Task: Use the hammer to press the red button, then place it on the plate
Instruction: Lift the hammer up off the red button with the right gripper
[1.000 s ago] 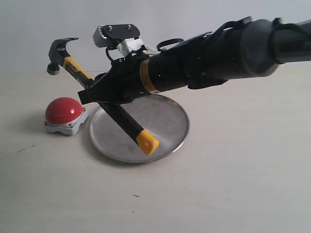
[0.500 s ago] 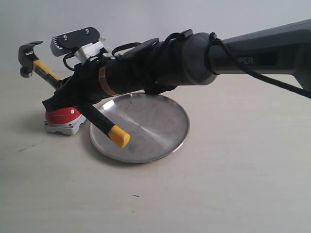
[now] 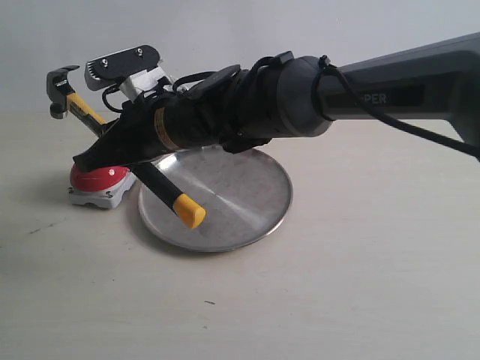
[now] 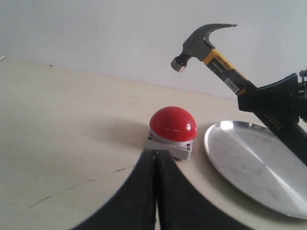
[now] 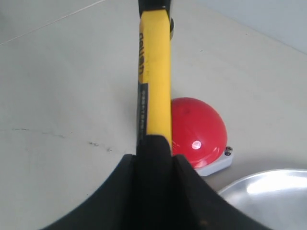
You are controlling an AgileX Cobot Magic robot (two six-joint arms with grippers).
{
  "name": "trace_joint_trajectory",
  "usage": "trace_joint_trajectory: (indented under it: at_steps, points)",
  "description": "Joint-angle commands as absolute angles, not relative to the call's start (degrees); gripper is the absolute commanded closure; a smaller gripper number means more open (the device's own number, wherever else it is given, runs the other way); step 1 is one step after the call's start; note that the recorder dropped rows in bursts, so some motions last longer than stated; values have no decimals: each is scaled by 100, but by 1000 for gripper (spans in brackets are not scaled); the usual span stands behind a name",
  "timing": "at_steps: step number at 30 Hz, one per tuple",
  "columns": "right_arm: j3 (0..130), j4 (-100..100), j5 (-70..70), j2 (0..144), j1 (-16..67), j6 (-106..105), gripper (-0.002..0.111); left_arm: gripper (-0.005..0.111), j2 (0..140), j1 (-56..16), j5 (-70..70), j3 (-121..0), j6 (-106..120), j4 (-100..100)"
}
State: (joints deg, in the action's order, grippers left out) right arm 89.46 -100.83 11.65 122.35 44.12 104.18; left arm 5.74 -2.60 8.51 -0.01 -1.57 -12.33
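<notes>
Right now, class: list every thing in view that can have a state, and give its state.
red button, untouched
hammer, held aloft, head clear of the red button
plate, lying flat, nothing on it
right gripper, shut on the hammer
left gripper, shut, empty

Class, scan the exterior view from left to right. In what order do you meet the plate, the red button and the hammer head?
hammer head → red button → plate
</notes>
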Motion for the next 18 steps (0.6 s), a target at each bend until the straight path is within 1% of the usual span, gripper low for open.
trace_joint_trajectory:
  at_steps: [1,11,18]
  points:
    - [8955,-9995,1043,12447,4394,10596,108,107,544,-296,841,0,-196,-1280]
    - [8955,-9995,976,12533,4394,10678,108,107,544,-296,841,0,-196,-1280]
    - [8955,-9995,851,11440,4394,10657,108,107,544,-296,841,0,-196,-1280]
